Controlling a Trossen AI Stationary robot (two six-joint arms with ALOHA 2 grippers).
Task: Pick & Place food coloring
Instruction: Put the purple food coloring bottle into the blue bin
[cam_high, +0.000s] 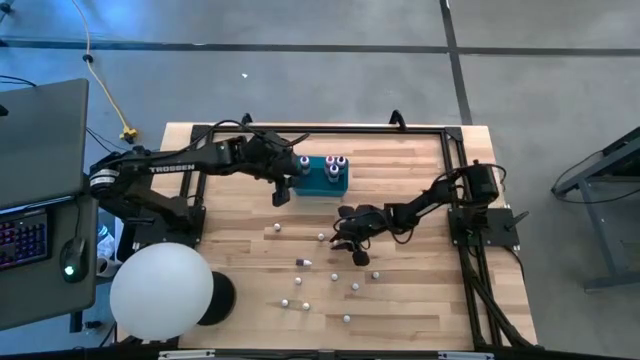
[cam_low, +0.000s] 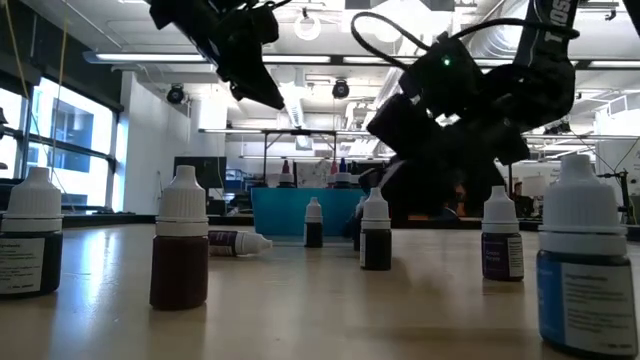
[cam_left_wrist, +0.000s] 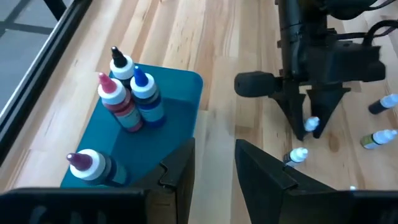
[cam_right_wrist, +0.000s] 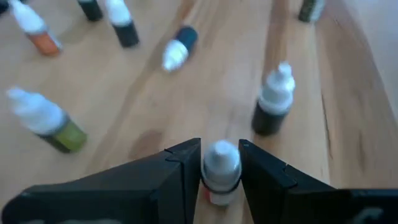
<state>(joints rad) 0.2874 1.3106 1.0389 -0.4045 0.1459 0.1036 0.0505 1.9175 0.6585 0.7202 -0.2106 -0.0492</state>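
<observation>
Near the table's (cam_high: 400, 170) middle, your right pincer (cam_right_wrist: 220, 163) pinched a white-capped food coloring bottle (cam_right_wrist: 221, 171); your left pincer (cam_left_wrist: 214, 165), slightly spread and empty, hovered beside the teal box (cam_left_wrist: 177, 99) holding bottles.

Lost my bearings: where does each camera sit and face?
High: overhead, straight down on table; left arm and right arm show.
Low: table level, across bottles to box; arms overhead.
Left wrist: past left gripper, open, at box.
Right wrist: right gripper clamps a bottle.
Shared: left wrist and high both show box, right gripper.
</observation>
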